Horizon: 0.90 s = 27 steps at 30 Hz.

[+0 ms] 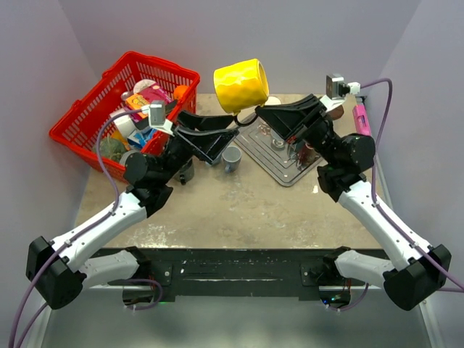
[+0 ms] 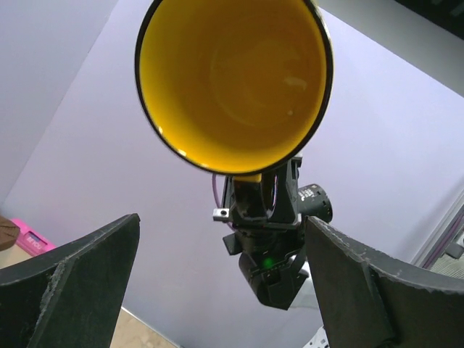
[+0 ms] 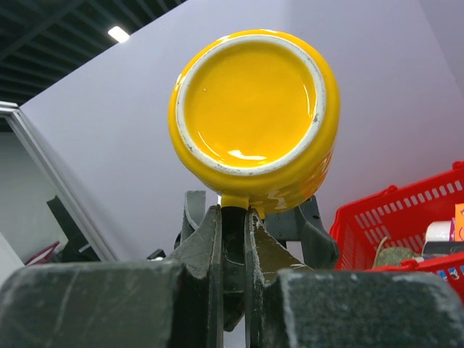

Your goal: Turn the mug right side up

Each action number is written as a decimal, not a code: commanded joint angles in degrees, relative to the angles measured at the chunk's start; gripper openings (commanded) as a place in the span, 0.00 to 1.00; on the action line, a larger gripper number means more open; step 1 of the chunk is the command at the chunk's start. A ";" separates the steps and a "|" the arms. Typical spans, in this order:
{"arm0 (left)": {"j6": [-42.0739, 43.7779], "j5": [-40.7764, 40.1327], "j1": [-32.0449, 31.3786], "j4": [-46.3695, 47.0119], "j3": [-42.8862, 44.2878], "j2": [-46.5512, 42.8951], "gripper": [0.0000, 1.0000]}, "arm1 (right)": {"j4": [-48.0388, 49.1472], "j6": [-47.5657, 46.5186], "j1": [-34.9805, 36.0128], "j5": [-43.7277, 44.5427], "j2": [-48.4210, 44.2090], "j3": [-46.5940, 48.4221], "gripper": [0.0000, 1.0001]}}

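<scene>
The yellow mug [image 1: 241, 85] hangs in the air above the back of the table, tipped on its side. My right gripper [image 1: 254, 114] is shut on the mug's handle from below. In the right wrist view the mug's [image 3: 254, 109] white-ringed base faces the camera, and the right gripper [image 3: 233, 214] pinches the handle between its two fingers. Seen from the left wrist, the mug [image 2: 232, 72] shows its empty open mouth. My left gripper [image 1: 233, 128] stands open just below and left of the mug, not touching it. Nothing sits between the fingers of the left gripper [image 2: 221, 221].
A red basket [image 1: 80, 123] holding several items stands at the back left and shows as the basket [image 3: 406, 210] in the right wrist view. A small grey cup [image 1: 231, 157] stands mid-table beside a metal tray [image 1: 279, 156]. A pink object [image 1: 361, 119] lies at the right edge.
</scene>
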 commanded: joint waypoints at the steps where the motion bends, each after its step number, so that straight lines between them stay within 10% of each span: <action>1: -1.94 -0.12 0.33 5.87 2.26 0.36 0.99 | 8.66 2.32 0.73 0.93 -1.25 -1.31 0.00; 14: -7.13 2.78 0.32 10.53 2.00 4.06 0.71 | 14.02 1.45 4.60 3.13 1.29 -5.97 0.00; 23: -5.46 1.56 0.33 7.90 2.08 2.83 0.00 | 11.83 -0.40 4.95 4.00 0.95 -7.20 0.00; 27: -4.06 0.24 0.33 6.31 1.82 2.04 0.00 | 7.18 -2.33 4.95 4.88 0.16 -7.46 0.00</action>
